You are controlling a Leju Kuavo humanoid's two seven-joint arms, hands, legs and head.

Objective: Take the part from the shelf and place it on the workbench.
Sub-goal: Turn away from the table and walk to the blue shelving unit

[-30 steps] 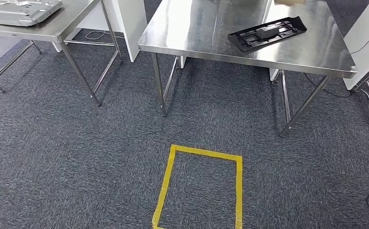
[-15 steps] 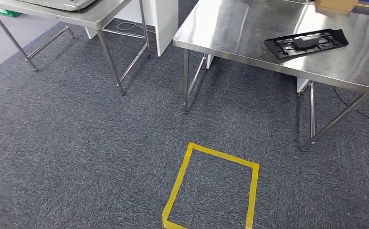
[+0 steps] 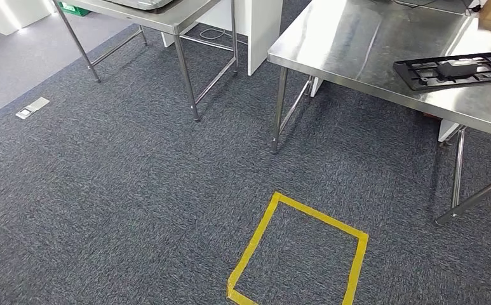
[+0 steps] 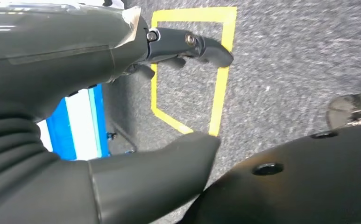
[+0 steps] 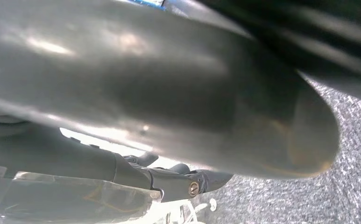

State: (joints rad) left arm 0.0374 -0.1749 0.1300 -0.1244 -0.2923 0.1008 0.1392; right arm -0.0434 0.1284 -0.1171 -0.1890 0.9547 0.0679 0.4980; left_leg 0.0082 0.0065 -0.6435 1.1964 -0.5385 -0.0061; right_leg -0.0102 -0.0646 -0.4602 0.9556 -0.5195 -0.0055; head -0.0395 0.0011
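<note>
Black moulded plastic, the flat part [image 3: 457, 69] lies on the steel workbench [image 3: 357, 44] at far right; it looks light, stiff and thin-walled, best gripped along a long rim. Left hand [image 4: 122, 102] hangs empty over the carpet near the yellow tape square [image 3: 300, 254], fingers apart; whether the right hand [image 5: 169, 112] has its fingers spread or curled I cannot tell.

The head view looks forward and down from high up at the carpet [image 3: 134, 190], a yellow tape square [image 3: 298, 254] and a tabletop [image 3: 357, 44]. The left wrist view sits close behind the left hand [image 4: 75, 93], facing the floor, and shares that tape square [image 4: 194, 70]. The right wrist view is pressed close behind the right hand [image 5: 169, 93], with carpet beyond.
</note>
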